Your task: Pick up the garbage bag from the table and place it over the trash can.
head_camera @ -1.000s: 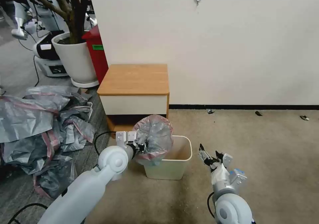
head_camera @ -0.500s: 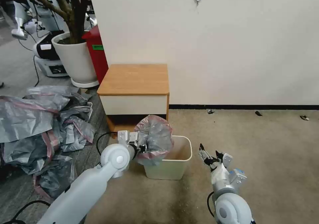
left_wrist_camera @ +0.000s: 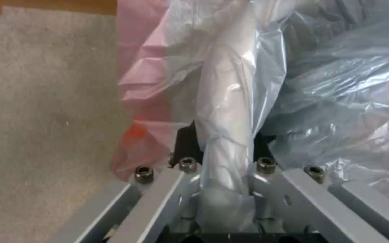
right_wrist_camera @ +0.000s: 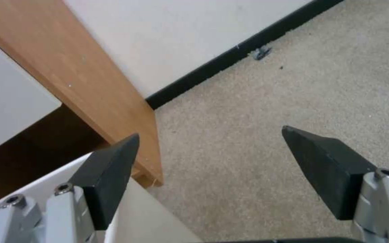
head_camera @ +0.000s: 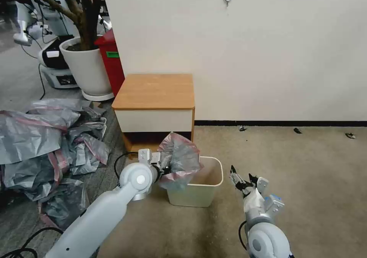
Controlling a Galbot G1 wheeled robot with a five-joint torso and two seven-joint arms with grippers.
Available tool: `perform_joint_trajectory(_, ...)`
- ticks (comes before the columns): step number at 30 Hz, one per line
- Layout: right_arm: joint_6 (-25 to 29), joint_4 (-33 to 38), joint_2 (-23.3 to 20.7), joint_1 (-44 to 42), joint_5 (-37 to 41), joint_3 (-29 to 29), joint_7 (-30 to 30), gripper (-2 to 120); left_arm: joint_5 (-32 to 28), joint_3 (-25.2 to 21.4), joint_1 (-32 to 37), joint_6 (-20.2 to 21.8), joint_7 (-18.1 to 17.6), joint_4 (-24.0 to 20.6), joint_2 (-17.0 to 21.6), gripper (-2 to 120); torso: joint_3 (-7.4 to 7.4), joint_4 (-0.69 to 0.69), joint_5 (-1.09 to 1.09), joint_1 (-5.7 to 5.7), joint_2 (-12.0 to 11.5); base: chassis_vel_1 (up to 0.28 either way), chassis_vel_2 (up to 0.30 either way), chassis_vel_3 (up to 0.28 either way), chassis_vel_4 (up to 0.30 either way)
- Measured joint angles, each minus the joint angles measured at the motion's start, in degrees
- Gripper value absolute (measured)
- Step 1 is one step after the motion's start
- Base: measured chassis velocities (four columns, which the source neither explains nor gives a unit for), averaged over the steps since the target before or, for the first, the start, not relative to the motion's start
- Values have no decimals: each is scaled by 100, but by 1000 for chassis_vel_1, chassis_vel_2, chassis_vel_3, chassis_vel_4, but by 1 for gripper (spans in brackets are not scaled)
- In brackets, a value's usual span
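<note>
The left end effector (head_camera: 165, 169) grips a pinched fold of the bag (head_camera: 179, 159), holding it bunched above the near-left rim of the bin (head_camera: 208, 189), which stands on the carpet just in front of the desk (head_camera: 155, 91). The right end effector (head_camera: 240, 177) waits right of the bin, fingers (right_wrist_camera: 109, 175) spread wide.

Beige carpet (head_camera: 298, 181) carries the trash can (head_camera: 198, 193), beside the table (head_camera: 155, 97)

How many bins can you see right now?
2. The cream trash can stands on the carpet before the table, the garbage bag over its near-left rim. A red bin stands behind the table's left corner, partly hidden.
</note>
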Motion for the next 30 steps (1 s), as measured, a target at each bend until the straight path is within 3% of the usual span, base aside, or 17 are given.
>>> perform_joint_trajectory(14,133,382,-208,-27,-301,91,-132,86,-239,-100,0,87,-125,-1,70,2,0,-1,-1,0,0,0,0,0,0)
perform_joint_trajectory(18,148,659,-543,-43,-330,48,-320,89,16,-188,106,35,104,-124,176,2,0,-1,0,0,0,0,0,0,0)
perform_joint_trajectory(21,8,1182,-1385,60,131,-235,-863,92,731,-197,275,-196,644,-258,382,2,0,0,-1,0,0,0,0,0,0)
perform_joint_trajectory(22,8,1182,-1385,60,131,-235,-863,92,731,-197,275,-196,644,-258,382,2,0,0,-1,0,0,0,0,0,0)
perform_joint_trajectory(26,-419,1511,-2305,547,1236,-662,-1358,91,1412,-234,522,-408,1164,-387,555,2,0,0,0,0,0,0,0,0,0)
perform_joint_trajectory(27,-419,1511,-2305,547,1236,-662,-1358,91,1412,-234,522,-408,1164,-387,555,2,0,0,0,0,0,0,0,0,0)
perform_joint_trajectory(30,-787,1584,-2852,1020,1976,-997,-1640,91,1799,-285,728,-520,1490,-512,651,2,0,0,0,0,0,0,0,0,0)
